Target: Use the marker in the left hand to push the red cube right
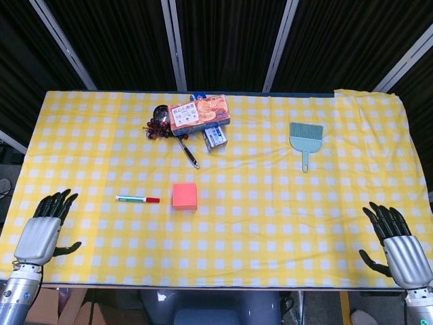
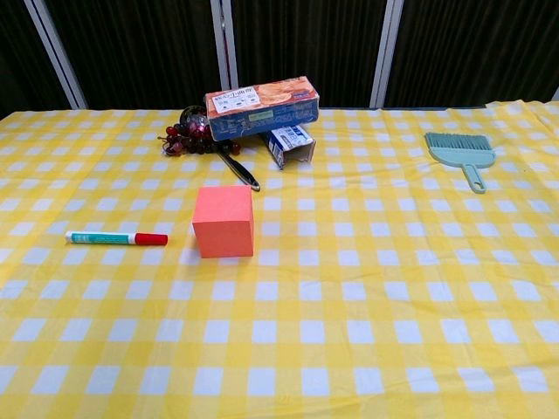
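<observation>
Left hand (image 1: 42, 230): empty, fingers spread, raised above the near edge of the desk (image 1: 284, 223).
Right hand (image 1: 399, 244): empty too, fingers apart, well away from the task's things.
Marker (image 1: 137, 199): lies flat ahead and to the right of the left hand, red cap toward the cube; likely light, stiff and apt to roll, so pinch mid-barrel.
Red cube (image 1: 185, 196): just beyond the marker's cap, not touching; looks light, should slide on cloth, push low on its left face.

The left hand (image 1: 44, 227) and right hand (image 1: 399, 244) each have a silver-grey metallic palm shell, slim black segmented fingers and a black thumb, with grey cylindrical wrists bearing small round fittings below.
</observation>
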{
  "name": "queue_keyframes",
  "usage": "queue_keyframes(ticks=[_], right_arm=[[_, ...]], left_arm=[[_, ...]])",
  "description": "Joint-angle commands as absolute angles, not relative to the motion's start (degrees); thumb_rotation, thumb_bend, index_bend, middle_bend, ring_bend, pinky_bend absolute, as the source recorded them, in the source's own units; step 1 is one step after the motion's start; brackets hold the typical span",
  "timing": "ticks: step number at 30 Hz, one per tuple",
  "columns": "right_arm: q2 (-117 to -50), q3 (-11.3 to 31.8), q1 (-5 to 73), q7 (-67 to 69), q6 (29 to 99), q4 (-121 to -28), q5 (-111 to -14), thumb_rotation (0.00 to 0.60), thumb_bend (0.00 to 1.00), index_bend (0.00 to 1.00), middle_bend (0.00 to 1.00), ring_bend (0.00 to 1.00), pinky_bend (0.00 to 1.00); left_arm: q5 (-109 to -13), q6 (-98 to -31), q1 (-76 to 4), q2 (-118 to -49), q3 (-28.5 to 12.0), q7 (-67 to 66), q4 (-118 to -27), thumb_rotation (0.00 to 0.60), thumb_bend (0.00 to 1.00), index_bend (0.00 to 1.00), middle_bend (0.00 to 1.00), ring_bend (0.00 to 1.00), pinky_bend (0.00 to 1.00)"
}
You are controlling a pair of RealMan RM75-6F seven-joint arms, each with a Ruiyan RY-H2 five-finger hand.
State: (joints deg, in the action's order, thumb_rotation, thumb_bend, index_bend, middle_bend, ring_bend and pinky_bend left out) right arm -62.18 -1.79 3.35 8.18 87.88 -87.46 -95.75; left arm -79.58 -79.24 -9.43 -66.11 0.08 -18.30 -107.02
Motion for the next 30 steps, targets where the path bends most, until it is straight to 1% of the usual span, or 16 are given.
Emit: queue_keyframes(ticks=[1,8,12,13,15,17,19,23,26,30], right_arm=[[-62.05,-1.81,3.29,8.32,87.93,-87.46,-95.68,0.600,0.34,0.00,0.00,0.00,0.05],[-61.80,-2.00,3.03,8.83,88.15,-87.50,-95.72,0.600,0.34,0.00,0.00,0.00,0.05],[-61.86,-2.03,3.12,8.62,87.87,-87.67,-95.69,0.600,0.34,0.00,0.00,0.00,0.05],[-61.86,-2.01,3.15,8.58,87.80,-87.71,-95.65,0.600,0.34,0.00,0.00,0.00,0.05],[-61.84,-2.01,3.20,8.59,87.64,-87.80,-95.58,0.600,0.34,0.00,0.00,0.00,0.05],[-61.78,-2.01,3.15,8.61,87.70,-87.80,-95.57,0.600,0.34,0.00,0.00,0.00,0.05],[-61.72,-2.00,3.09,8.72,87.78,-87.81,-95.51,0.600,0.34,0.00,0.00,0.00,0.05],[-61.57,-2.03,3.04,8.97,87.89,-87.79,-95.57,0.600,0.34,0.00,0.00,0.00,0.05],[-61.57,-2.00,3.11,9.12,87.79,-87.70,-95.58,0.600,0.34,0.00,0.00,0.00,0.05],[-61.50,-1.93,3.14,9.49,87.70,-87.67,-95.39,0.600,0.34,0.00,0.00,0.00,0.05]], left_arm=[[-79.54,-79.15,-9.48,-66.15,0.04,-18.42,-107.07,0.600,0.12,0.00,0.00,0.00,0.00],[-79.24,-78.51,-9.70,-66.17,-0.02,-18.87,-107.40,0.600,0.12,0.00,0.00,0.00,0.00],[-77.74,-76.37,-11.07,-66.47,-0.91,-19.41,-107.22,0.600,0.12,0.00,0.00,0.00,0.00],[-77.17,-75.72,-11.55,-66.61,-1.31,-19.44,-107.19,0.600,0.13,0.02,0.00,0.00,0.00],[-75.33,-73.90,-13.01,-67.03,-2.59,-19.91,-106.92,0.600,0.14,0.08,0.00,0.00,0.01],[-72.98,-71.77,-15.24,-68.11,-4.58,-21.26,-105.80,0.600,0.19,0.18,0.02,0.00,0.05],[-70.52,-69.94,-17.18,-69.60,-6.28,-22.37,-104.27,0.600,0.23,0.26,0.05,0.00,0.07],[-63.78,-65.65,-21.59,-73.84,-9.66,-24.88,-99.70,0.600,0.28,0.35,0.08,0.00,0.08],[-59.34,-63.39,-24.52,-77.00,-11.26,-27.51,-96.24,0.600,0.31,0.42,0.08,0.00,0.08],[-54.56,-60.69,-28.10,-80.86,-12.28,-30.98,-92.08,0.600,0.31,0.44,0.09,0.00,0.08]])
